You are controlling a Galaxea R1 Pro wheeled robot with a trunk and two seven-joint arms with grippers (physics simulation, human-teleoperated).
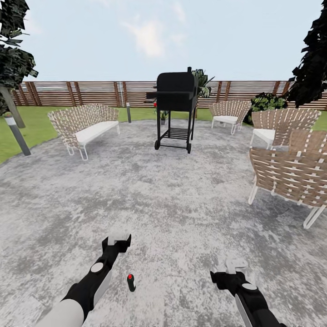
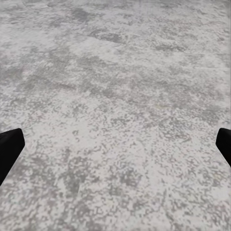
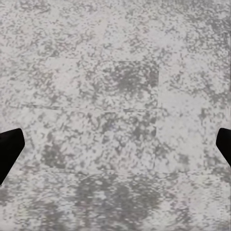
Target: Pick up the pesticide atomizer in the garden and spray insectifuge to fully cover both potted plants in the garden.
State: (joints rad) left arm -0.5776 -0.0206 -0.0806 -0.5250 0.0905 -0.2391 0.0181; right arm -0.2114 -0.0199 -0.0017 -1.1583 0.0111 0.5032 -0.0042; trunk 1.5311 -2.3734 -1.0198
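The pesticide atomizer (image 1: 131, 282), a slim black bottle with a red dot on top, stands upright on the grey paved patch (image 1: 172, 204) of the garden. It is between my two arms, closer to the left forearm. My left gripper (image 1: 119, 236) hovers over the paving ahead of the bottle, open and empty; its dark fingertips (image 2: 9, 149) sit wide apart. To the bottle's right my right gripper (image 1: 231, 263) is also open and empty, fingertips (image 3: 10, 147) wide apart over bare paving. A small potted plant (image 1: 162, 117) shows far off behind the grill's legs, too small to make out.
A black wheeled grill (image 1: 176, 109) stands at the middle back. A wicker sofa (image 1: 86, 126) is at the back left and wicker chairs (image 1: 290, 172) line the right. A grey lamp post (image 1: 17, 134) stands on the lawn at left, before the brown slatted fence (image 1: 91, 93).
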